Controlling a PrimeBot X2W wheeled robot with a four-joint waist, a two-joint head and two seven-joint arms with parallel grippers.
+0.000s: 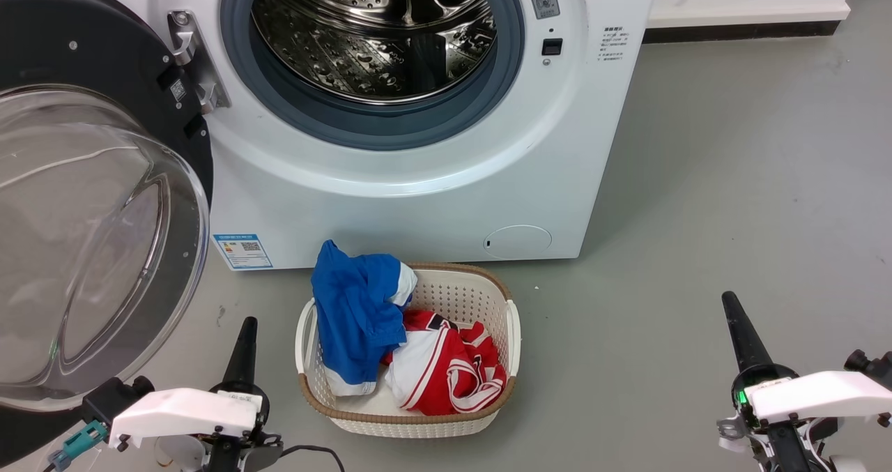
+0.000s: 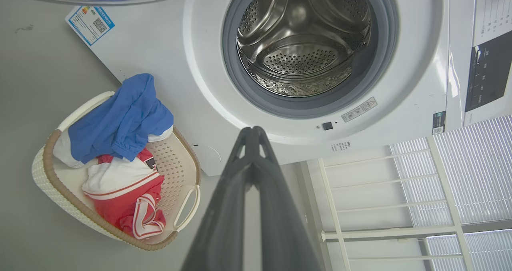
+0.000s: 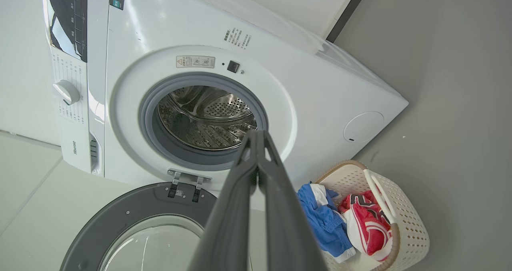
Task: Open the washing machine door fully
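A: Item one, the washing machine door [image 1: 83,235]. Location?
B: Just beside the left end effector [image 1: 247,329], on its outer side and ahead of it. Glass bowl faced out, black rim hung off the hinge [image 1: 188,54]. It stood well clear of the front of the washing machine [image 1: 390,200], with the drum [image 1: 376,33] fully exposed.
A: Item two, left end effector. Condition?
B: Fingers clenched tip to tip, grasping nothing, apart from the door.
A: Item three, right end effector [image 1: 730,303]?
B: Same entry: clenched, empty, well apart from the door, the machine ahead and to its inner side.
A: Sundries?
B: One laundry basket [image 1: 512,325] on the floor between the two end effectors, nearer the left. It held a blue garment [image 1: 352,311] and a red-and-white garment [image 1: 453,374].
A: Step in hand?
B: By my reckoning, the last one: the door looked at or near full swing. Whether the hinge had travel left, I could not tell.
A: Next move required?
B: If any, a light outward push on the rim with the left end effector's closed fingers, kept off the glass and clear of the basket.
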